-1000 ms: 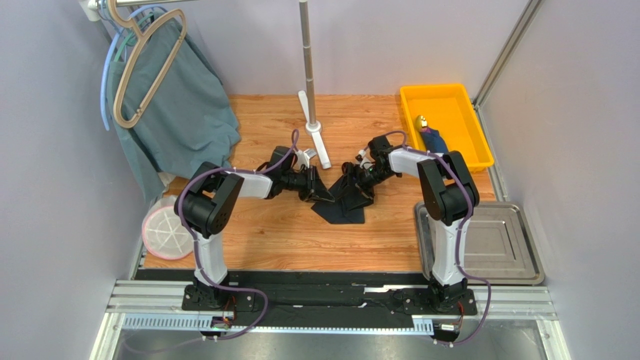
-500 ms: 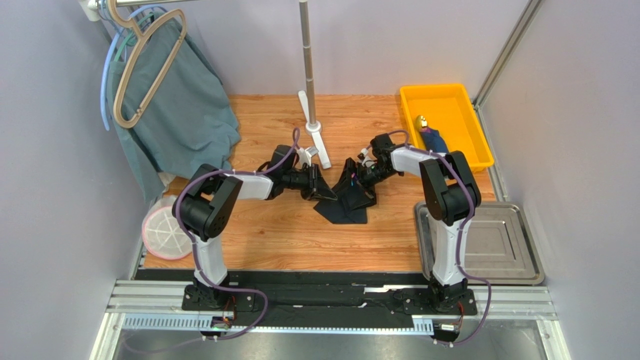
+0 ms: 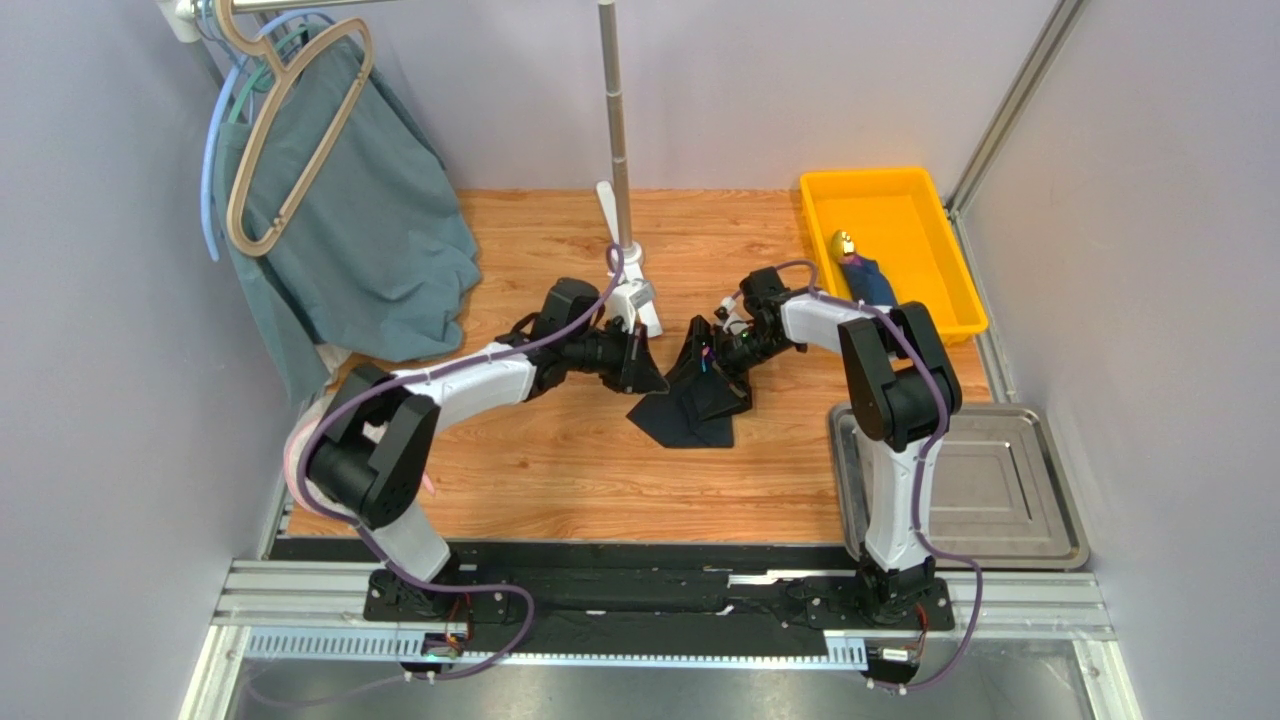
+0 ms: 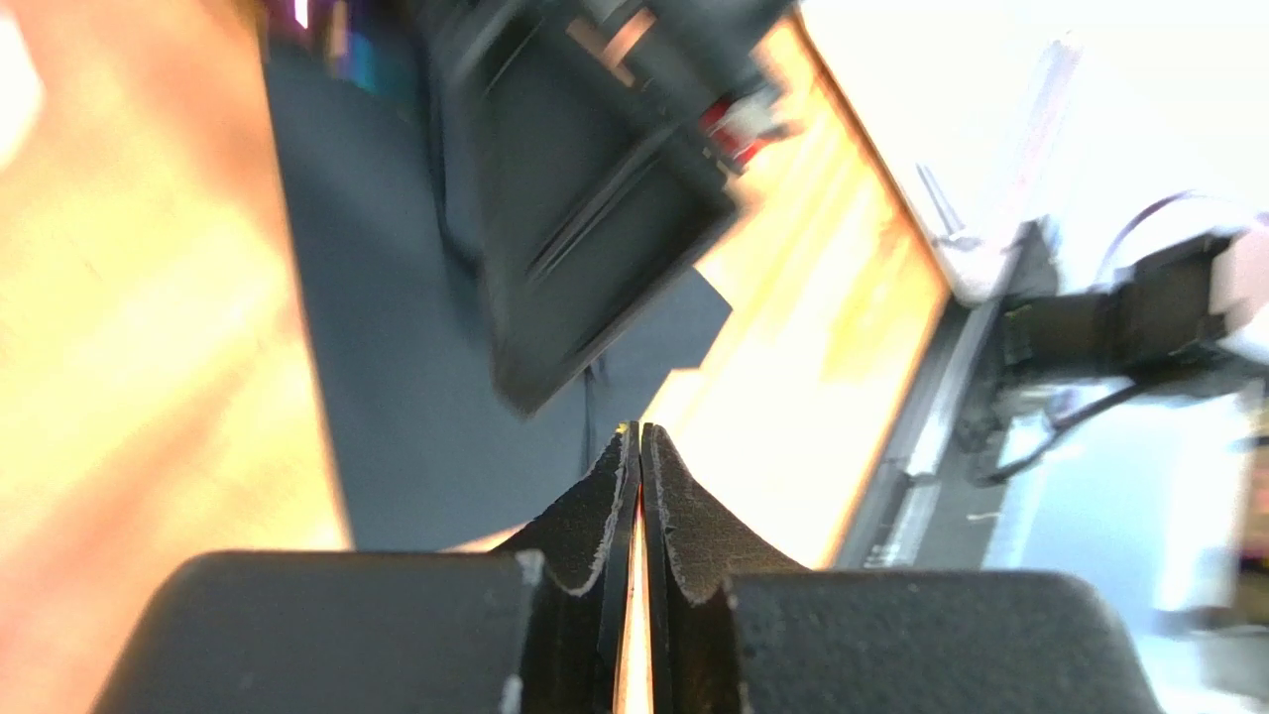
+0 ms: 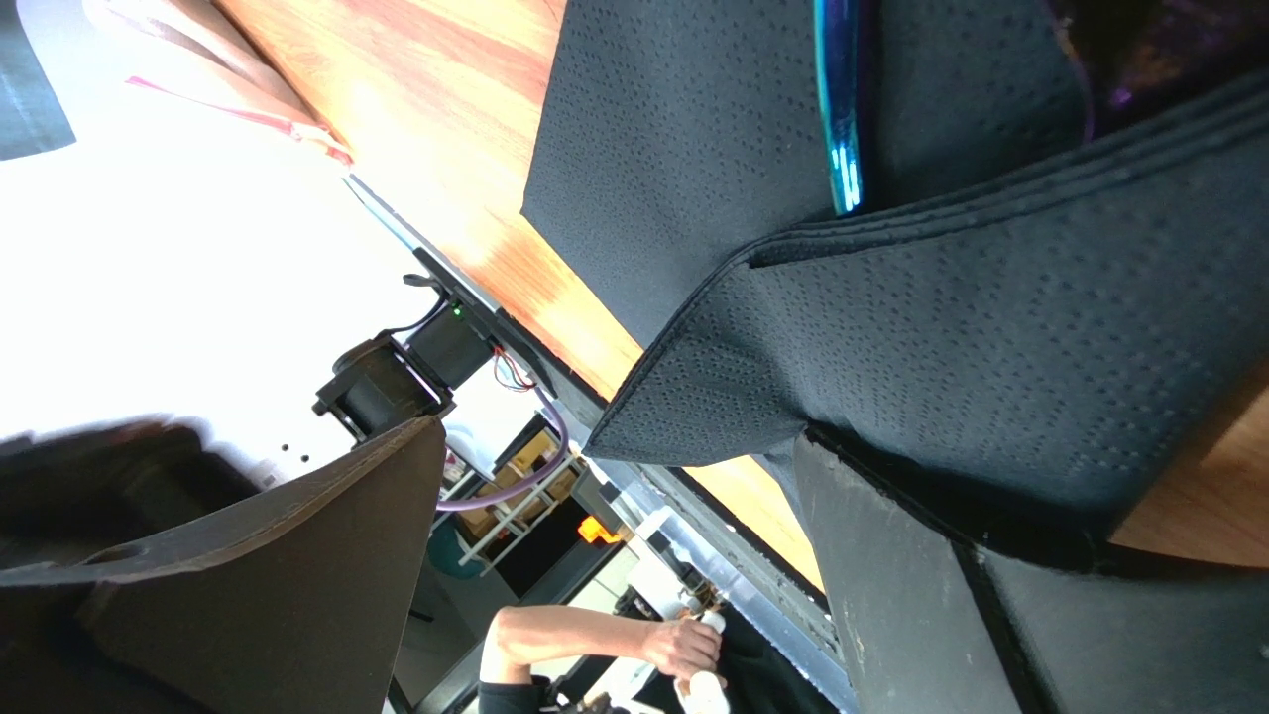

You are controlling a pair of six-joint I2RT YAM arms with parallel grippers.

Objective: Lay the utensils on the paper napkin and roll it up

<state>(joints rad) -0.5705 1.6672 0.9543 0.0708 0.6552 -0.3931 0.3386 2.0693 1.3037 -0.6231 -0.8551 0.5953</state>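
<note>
Dimpled matte black paper napkin (image 5: 953, 283) lies partly folded on the wooden table (image 3: 571, 450). The left gripper (image 4: 641, 446) is pinched shut and empty. The right gripper (image 5: 618, 439) gapes wide.

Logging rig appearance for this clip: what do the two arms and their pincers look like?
The left arm and right arm have white links between bulky black joint housings, with a purple cable looping along each. The left pincer and right pincer have matte black, wedge-shaped fingers tapering to thin tips. No markings are legible.

Left tool (image 4: 641, 435) pinched closed, right tool (image 5: 618, 432) spread wide
</note>
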